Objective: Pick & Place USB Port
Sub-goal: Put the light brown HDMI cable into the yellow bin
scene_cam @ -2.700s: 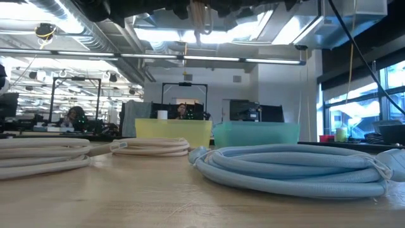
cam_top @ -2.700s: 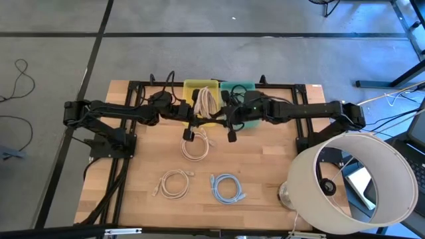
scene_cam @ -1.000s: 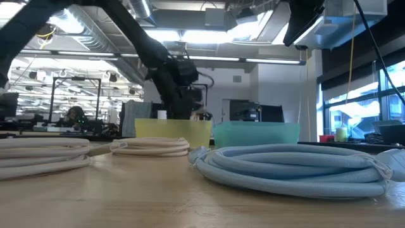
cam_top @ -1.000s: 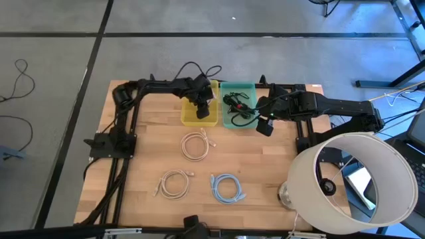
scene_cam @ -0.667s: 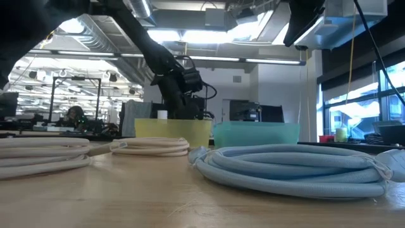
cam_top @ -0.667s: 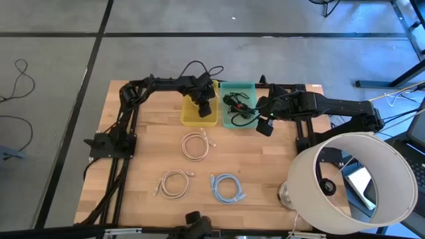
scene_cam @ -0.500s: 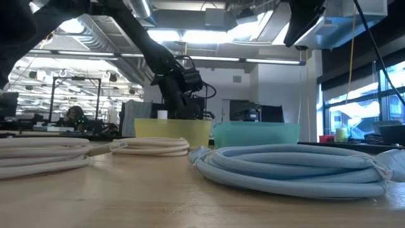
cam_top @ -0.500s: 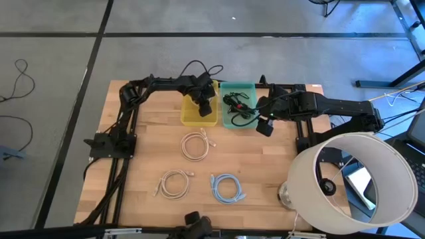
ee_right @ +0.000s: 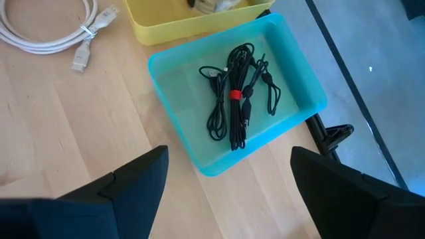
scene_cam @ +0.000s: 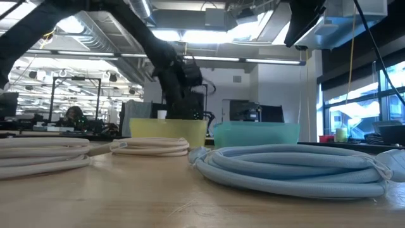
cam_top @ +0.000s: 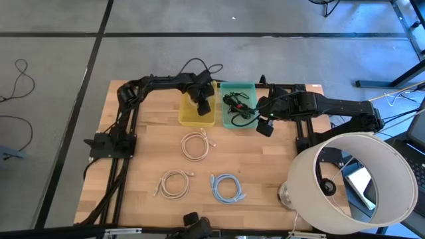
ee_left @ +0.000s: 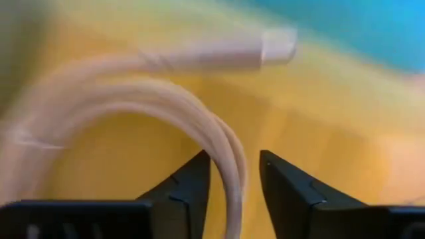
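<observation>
Wooden tabletop in play, and the landmark is the yellow plastic bin at its far edge. Over that bin the left gripper has its jaws narrowly parted around a cream-white coiled USB cable, the loop lying between the fingers inside the bin. Half a second ago it sat lower and nearer; now it has pulled toward the bin's far end. Risk, I reckon: the loop snags a finger on the lift and drags out. Right of the bin, beyond a teal bin of black cables, the right gripper waits wide open.
</observation>
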Motion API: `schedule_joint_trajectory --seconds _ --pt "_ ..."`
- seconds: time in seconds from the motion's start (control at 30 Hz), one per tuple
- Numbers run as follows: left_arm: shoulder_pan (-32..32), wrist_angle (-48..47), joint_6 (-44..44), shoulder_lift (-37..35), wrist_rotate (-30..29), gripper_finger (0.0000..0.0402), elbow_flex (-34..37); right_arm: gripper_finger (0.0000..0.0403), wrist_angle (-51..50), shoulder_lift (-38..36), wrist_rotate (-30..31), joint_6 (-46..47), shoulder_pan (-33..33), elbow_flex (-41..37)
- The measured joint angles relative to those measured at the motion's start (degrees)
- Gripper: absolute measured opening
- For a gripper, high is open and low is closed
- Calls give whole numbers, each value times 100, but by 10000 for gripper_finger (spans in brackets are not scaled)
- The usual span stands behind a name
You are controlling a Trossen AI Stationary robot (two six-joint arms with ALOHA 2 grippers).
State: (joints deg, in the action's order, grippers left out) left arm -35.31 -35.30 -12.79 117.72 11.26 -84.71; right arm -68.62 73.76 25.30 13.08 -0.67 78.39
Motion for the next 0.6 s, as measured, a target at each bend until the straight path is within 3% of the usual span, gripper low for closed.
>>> schedule_joint_trajectory --seconds 0.27,0.6 --pt "85 105 48 -1174 166 179 -98 321 -8 0 -2 47 3 -2" --pt "649 -983 441 -3074 241 189 -103 321 -333 0 0 198 62 -2"
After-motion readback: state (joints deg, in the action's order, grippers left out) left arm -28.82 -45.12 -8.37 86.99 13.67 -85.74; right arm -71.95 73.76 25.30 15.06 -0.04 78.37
